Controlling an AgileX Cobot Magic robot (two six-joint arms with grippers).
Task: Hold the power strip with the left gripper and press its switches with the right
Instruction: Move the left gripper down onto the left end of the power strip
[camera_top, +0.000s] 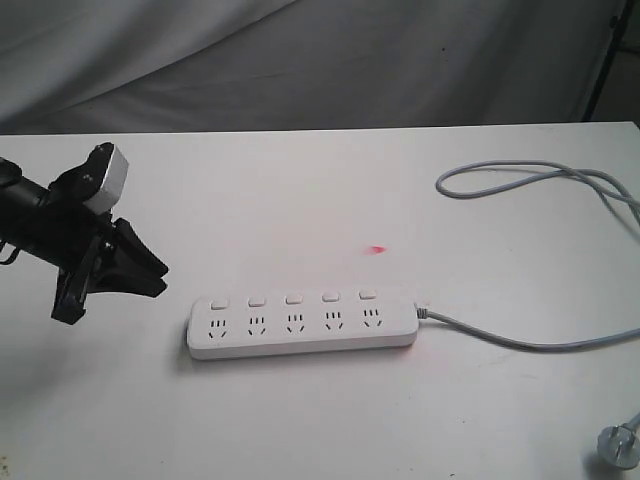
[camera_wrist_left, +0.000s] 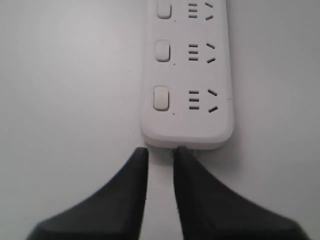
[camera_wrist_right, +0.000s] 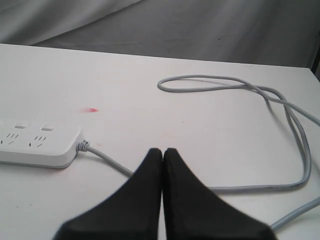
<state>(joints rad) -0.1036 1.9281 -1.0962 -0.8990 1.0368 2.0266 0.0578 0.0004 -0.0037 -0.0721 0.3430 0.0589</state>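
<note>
We found the power strip (camera_top: 303, 325) flat on the bench (camera_top: 300, 430), unheld, switches (camera_top: 292, 298) unpressed. Our left pincer (camera_wrist_left: 160, 150) hung slightly parted, empty, just off its end; the right pincer (camera_wrist_right: 163, 151) was closed on nothing.

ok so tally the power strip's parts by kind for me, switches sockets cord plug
switches: 5
sockets: 5
cord: 1
plug: 1
total: 12
</note>
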